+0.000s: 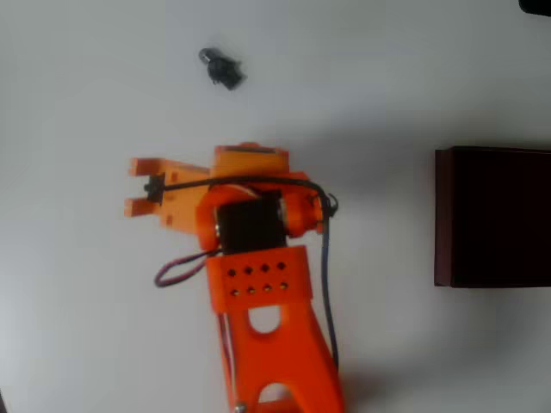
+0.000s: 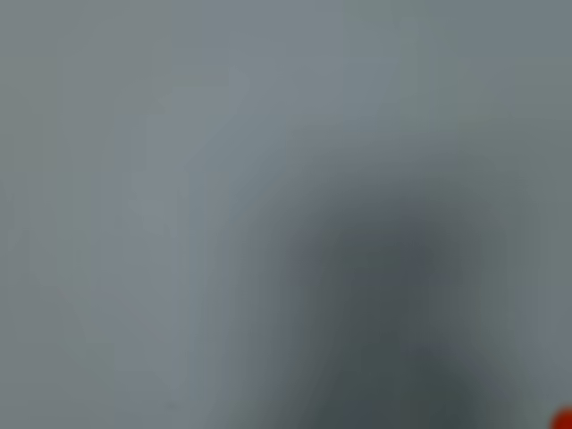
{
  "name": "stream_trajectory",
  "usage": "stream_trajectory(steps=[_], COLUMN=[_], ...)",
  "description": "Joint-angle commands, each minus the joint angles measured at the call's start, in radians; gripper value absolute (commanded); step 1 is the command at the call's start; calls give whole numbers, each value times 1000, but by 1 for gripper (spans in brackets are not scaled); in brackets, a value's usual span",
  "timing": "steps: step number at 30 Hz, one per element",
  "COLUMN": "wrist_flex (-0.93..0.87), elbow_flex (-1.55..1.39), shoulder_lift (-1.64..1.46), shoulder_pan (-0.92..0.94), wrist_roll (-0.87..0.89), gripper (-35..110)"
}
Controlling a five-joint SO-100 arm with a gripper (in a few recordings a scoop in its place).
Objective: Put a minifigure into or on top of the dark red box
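The minifigure [image 1: 222, 69], tiny and dark, lies on the white table near the top of the overhead view. Below it and to its left, my orange gripper [image 1: 133, 185] points left; its two fingers stand apart, open, with nothing between them. The figure is well clear of the fingers. The dark red box [image 1: 495, 215] sits at the right edge, far from the gripper, its top looking near black. The wrist view is a grey blur with a dark shadow and a speck of orange at its bottom right corner.
The orange arm [image 1: 267, 344] reaches up from the bottom edge, with black and red cables looping beside it. White table [image 1: 86, 327] spreads to the left and between the arm and the box. A dark object [image 1: 535, 5] touches the top right corner.
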State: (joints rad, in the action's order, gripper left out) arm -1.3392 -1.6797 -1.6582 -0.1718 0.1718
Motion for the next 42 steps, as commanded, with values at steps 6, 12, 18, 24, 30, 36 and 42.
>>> stream_trajectory(steps=[6, 12, 18, 24, 30, 36, 42], wrist_flex=[57, -276, -379, -449, -488, -489, -491], elbow_flex=[109, 624, 974, 1207, 1399, 1522, 1712], shoulder_lift=[77, 377, 565, 724, 876, 985, 1117], shoulder_pan=[-80, 2, 29, 29, -11, -34, -35], wrist_roll=[-23, 276, 483, 658, 828, 893, 854], gripper=[17, 18, 18, 18, 19, 20, 20])
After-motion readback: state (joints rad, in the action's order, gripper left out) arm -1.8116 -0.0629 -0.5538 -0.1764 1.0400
